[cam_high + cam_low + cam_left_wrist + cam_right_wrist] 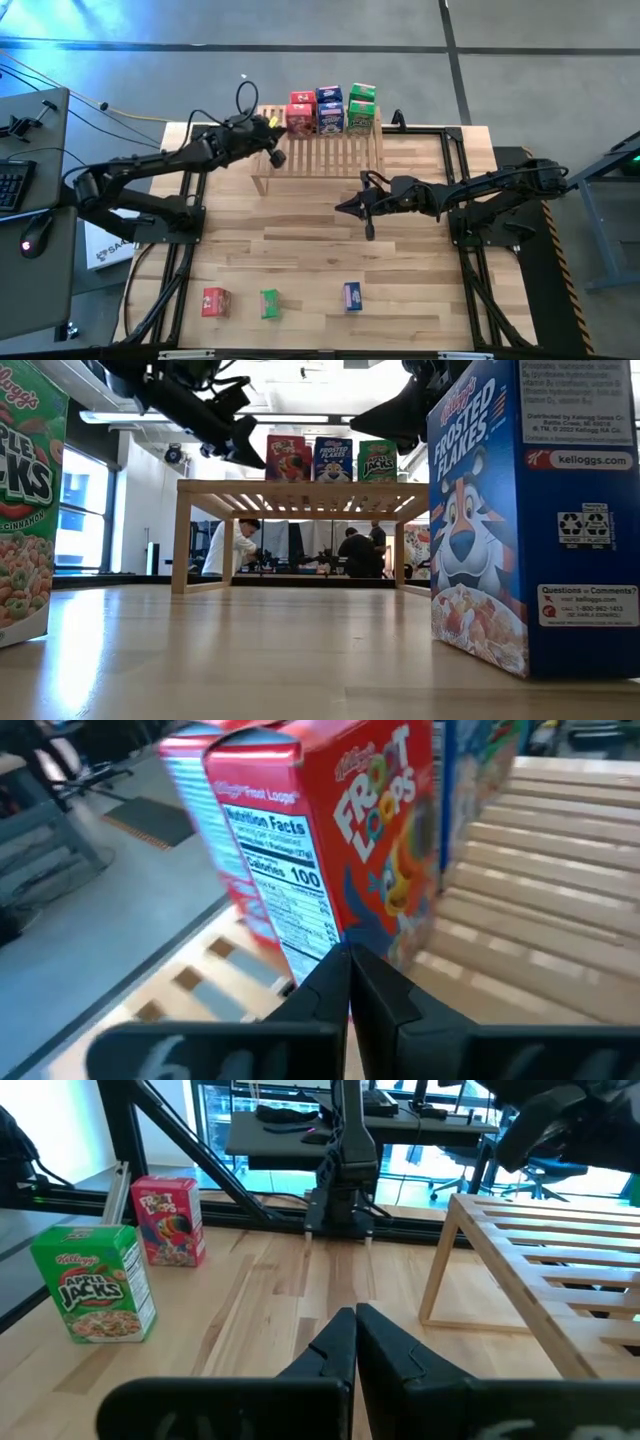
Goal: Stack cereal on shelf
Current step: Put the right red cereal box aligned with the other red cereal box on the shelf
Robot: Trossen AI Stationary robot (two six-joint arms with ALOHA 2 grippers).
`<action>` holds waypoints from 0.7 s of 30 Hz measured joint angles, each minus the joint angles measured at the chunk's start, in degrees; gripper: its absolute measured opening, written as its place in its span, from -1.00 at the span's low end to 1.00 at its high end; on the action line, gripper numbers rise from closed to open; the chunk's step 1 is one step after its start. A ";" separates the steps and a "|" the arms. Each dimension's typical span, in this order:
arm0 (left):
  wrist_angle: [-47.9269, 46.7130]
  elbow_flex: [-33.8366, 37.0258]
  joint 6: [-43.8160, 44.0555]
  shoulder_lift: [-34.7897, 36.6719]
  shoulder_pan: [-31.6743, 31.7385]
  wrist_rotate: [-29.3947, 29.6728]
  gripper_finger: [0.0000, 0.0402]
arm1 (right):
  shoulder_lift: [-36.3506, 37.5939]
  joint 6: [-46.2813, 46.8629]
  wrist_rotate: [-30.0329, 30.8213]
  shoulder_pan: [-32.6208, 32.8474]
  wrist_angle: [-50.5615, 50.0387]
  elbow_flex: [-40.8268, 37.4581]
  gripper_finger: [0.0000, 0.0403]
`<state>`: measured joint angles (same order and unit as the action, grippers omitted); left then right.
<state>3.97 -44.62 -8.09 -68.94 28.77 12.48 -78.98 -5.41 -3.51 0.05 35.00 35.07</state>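
Note:
The wooden slatted shelf [318,155] stands at the table's far side. Several cereal boxes stand upright on its far part: red [300,118], blue [330,108] and green [361,105]. On the table near its near edge stand a red box [215,301], a green box [269,303] and a blue box [352,295]. My left gripper [348,958] is shut over the shelf's left end, its tips right at the red Froot Loops box [340,840]. My right gripper [345,208] is shut and hovers over the table just near of the shelf. My left gripper comes from the table's left, slanting down, with its shut fingertips [335,970] at the lower corner [325,942] of the red box, which stands upright on the slats. Whether the tips touch the box, I cannot tell.
In the low view the green box [25,510] and blue box [530,510] stand close at either side, with bare tabletop between them and the shelf [300,487]. Black arm mounts [340,1200] flank the table. People sit in the room beyond.

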 joint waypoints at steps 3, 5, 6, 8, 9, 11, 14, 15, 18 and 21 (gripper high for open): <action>2.36 0.00 -0.01 -1.94 0.20 -1.98 -1.00 | 0.00 0.36 0.01 -0.02 0.00 0.00 -1.00; 3.24 0.00 0.01 -3.02 0.20 -2.34 -1.00 | 0.00 0.44 0.02 -0.02 0.00 0.00 -1.00; 3.67 0.00 -0.01 -3.39 0.20 -2.53 -1.00 | 0.00 0.44 0.02 -0.02 0.00 0.00 -1.00; 3.66 0.00 -0.01 -3.55 0.07 -2.52 -0.99 | 0.00 0.44 0.02 0.00 0.00 0.00 -1.00; 3.75 0.00 -0.01 -3.53 0.07 -2.51 -0.99 | 0.00 0.44 0.02 -0.01 0.00 0.00 -1.00; 3.76 0.00 -0.01 -3.49 0.05 -2.53 -0.99 | 0.00 0.44 0.02 -0.02 0.00 0.00 -1.00; 4.08 0.00 -0.02 -3.40 0.30 -2.55 -0.99 | 0.00 0.44 0.02 -0.02 0.00 0.00 -1.00; 4.11 0.00 -0.03 -3.40 0.47 -2.59 -0.99 | 0.00 0.44 0.02 0.00 0.00 0.00 -1.00; 4.94 0.00 -0.43 -3.52 0.53 -2.59 -0.99 | 0.00 0.44 0.02 -0.02 0.01 0.00 -1.00; 6.73 0.00 -1.05 -3.57 0.70 -3.29 -0.99 | 0.00 0.44 0.04 0.00 0.02 0.00 -1.00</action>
<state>10.70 -44.62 -9.14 -72.51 29.47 9.20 -78.98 -4.97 -3.46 0.05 35.03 35.07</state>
